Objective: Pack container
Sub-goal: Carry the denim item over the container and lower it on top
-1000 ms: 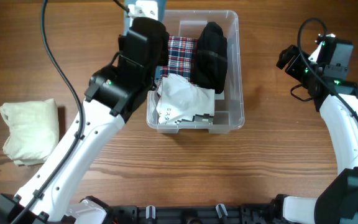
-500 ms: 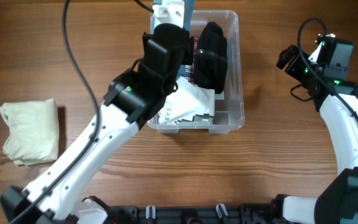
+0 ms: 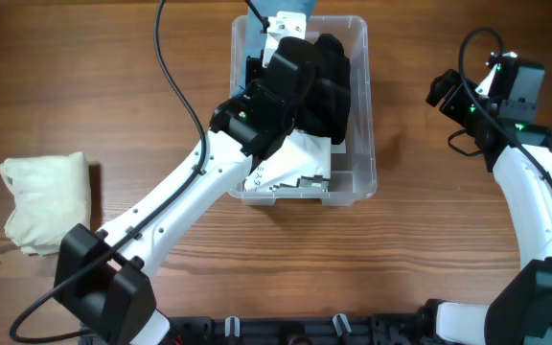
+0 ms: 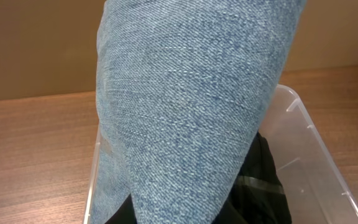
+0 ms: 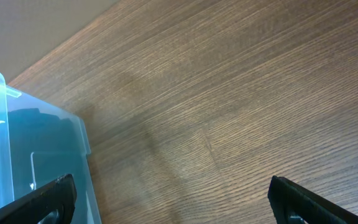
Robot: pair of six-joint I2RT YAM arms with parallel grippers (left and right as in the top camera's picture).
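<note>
The clear container (image 3: 364,115) stands at the table's back middle. It holds a black garment (image 3: 332,91) and a white printed garment (image 3: 290,158). My left gripper (image 3: 278,43) is over the container's far left part, shut on a blue denim garment (image 3: 291,18). In the left wrist view the denim garment (image 4: 185,106) fills the middle of the frame and hides the fingers, with the black garment (image 4: 260,186) and the container's wall (image 4: 309,149) below. My right gripper (image 5: 173,202) is open and empty over bare table, right of the container (image 5: 17,149).
A folded cream cloth (image 3: 46,201) lies on the wooden table at the far left. The left arm (image 3: 190,201) crosses diagonally from the front left to the container. The right arm (image 3: 535,192) stands along the right edge.
My left arm has swung farther right over the container with the denim garment, now covering the plaid garment. The right arm has not moved.
</note>
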